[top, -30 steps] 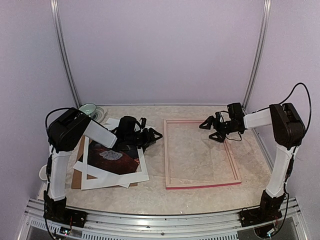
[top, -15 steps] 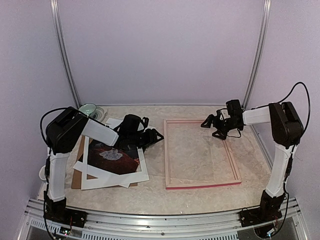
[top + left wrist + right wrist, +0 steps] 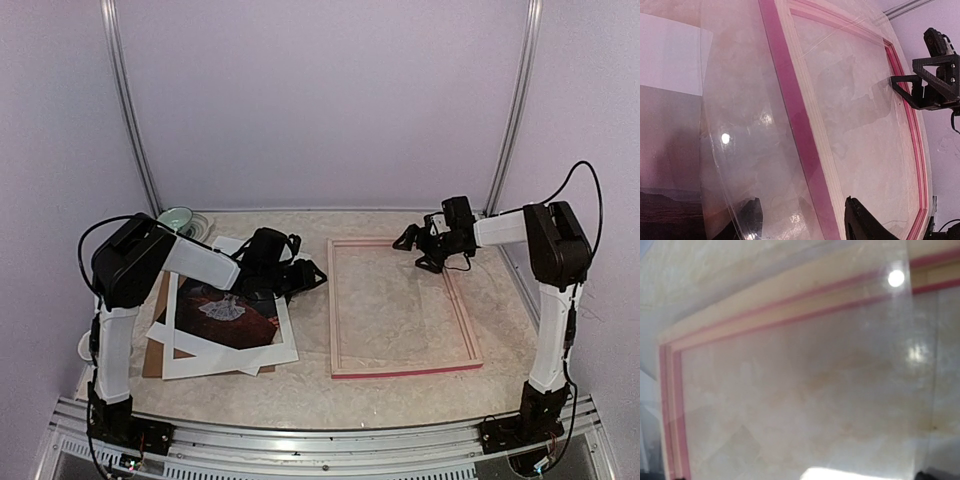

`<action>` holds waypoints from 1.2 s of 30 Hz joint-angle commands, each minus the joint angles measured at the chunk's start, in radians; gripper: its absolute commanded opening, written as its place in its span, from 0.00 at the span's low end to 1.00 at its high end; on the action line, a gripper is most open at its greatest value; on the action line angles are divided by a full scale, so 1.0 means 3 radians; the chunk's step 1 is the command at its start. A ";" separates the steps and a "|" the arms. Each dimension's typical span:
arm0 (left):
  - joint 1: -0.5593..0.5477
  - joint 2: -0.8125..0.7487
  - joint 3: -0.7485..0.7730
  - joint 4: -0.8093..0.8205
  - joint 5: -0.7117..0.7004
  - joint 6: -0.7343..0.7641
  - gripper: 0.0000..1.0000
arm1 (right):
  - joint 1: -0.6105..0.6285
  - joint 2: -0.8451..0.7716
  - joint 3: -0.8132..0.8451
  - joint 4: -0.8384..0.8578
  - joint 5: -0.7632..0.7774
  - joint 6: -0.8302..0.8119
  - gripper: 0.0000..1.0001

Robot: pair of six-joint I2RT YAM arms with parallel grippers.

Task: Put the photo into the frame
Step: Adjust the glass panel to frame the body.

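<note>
On the left side of the table (image 3: 310, 388), the photo (image 3: 225, 318) lies flat in a loose stack with a white mat (image 3: 225, 358). It is outside the frame (image 3: 334, 320), which lies flat just to its right with 1 pink edge towards the arms. Over the stack's far right corner hangs the left gripper (image 3: 305, 275), its 2 fingers about half apart with nothing solid seen between them (a clear sheet (image 3: 740, 150) shows close by; whether it is touched I cannot tell). Above the frame's far right corner the right gripper (image 3: 412, 245) stands spread wide, holding nothing.
</note>
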 commanded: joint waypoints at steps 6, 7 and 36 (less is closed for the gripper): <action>-0.0042 -0.0064 0.0113 -0.0100 0.0022 0.0096 0.56 | -0.0014 -0.0041 -0.0355 0.0731 -0.0561 0.0479 0.99; -0.0043 -0.0058 0.0116 -0.0099 0.0033 0.0092 0.56 | -0.0025 -0.0066 -0.0399 0.0820 -0.0614 0.0528 0.99; -0.0033 0.0130 0.0203 0.0076 0.0260 -0.0062 0.56 | -0.0234 -0.0325 -0.0981 0.1507 -0.1579 0.0426 0.91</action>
